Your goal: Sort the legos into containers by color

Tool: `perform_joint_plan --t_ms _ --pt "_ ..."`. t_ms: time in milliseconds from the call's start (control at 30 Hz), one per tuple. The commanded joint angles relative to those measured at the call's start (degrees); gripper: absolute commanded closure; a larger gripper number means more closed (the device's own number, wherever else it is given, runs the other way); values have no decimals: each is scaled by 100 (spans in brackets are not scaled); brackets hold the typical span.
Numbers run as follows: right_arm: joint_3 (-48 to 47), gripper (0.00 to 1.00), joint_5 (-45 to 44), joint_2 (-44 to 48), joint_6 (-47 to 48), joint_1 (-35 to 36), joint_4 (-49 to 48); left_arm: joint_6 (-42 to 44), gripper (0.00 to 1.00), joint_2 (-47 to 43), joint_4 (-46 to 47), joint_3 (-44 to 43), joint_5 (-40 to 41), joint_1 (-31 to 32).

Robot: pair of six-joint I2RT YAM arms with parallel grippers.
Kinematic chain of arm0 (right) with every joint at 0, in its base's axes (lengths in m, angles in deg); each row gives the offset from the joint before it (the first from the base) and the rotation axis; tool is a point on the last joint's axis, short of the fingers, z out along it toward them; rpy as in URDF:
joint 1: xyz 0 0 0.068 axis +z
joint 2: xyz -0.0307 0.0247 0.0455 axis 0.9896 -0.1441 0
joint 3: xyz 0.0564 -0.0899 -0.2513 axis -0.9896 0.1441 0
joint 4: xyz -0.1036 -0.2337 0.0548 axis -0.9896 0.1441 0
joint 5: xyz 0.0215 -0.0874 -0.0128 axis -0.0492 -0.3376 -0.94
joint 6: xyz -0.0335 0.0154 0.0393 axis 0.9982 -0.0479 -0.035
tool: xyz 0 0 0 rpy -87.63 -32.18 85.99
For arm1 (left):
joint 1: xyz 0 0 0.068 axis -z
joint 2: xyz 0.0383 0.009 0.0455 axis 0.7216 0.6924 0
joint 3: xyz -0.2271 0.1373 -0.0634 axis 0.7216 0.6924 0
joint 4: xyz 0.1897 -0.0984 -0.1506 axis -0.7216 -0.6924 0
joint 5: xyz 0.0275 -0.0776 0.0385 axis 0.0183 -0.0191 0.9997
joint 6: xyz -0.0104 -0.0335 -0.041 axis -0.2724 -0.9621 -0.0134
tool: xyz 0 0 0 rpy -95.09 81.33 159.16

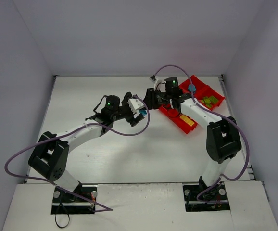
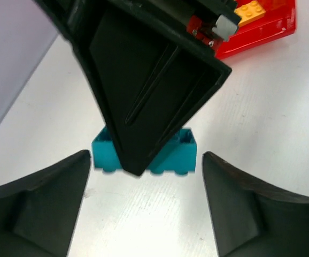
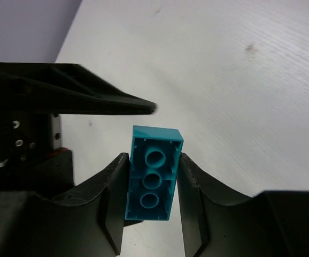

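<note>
A cyan-blue lego (image 3: 152, 176) is clamped between the fingers of my right gripper (image 3: 153, 158), underside tubes facing the camera, held above the table. In the top view it (image 1: 142, 112) is at mid-table, where both grippers meet. My left gripper (image 2: 144, 184) is open and empty; the same lego (image 2: 184, 152) is just beyond its fingertips, partly hidden by a black finger (image 2: 144, 80) of the right gripper. The red tray (image 1: 173, 117) lies at the right, with a yellow lego (image 1: 188, 120) and green legos (image 1: 208, 101) in separate compartments. From above, the left gripper (image 1: 137, 109) faces the right gripper (image 1: 146, 104).
A finger of the left gripper (image 3: 74, 88) crosses the upper left of the right wrist view. A corner of the tray (image 2: 261, 32) holding a yellow lego (image 2: 253, 10) shows in the left wrist view. White walls enclose the table, and purple cables loop over both arms.
</note>
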Motion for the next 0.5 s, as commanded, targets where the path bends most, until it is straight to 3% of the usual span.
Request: perform_joint_plan --t_ms 0,200,333,467 --pt "-396 100 -923 318 260 -308 -4 -317 17 -309 481 -67 462 -8" --pt "-493 100 -2497 433 58 -1073 -4 -1081 16 -810 271 171 1298 1" --pt "-677 100 -4050 389 110 -1513 13 -1548 16 -1310 130 513 1790 1" --pt "-932 94 -4793 100 233 -1882 13 -1785 16 -1671 -142 768 2081 1"
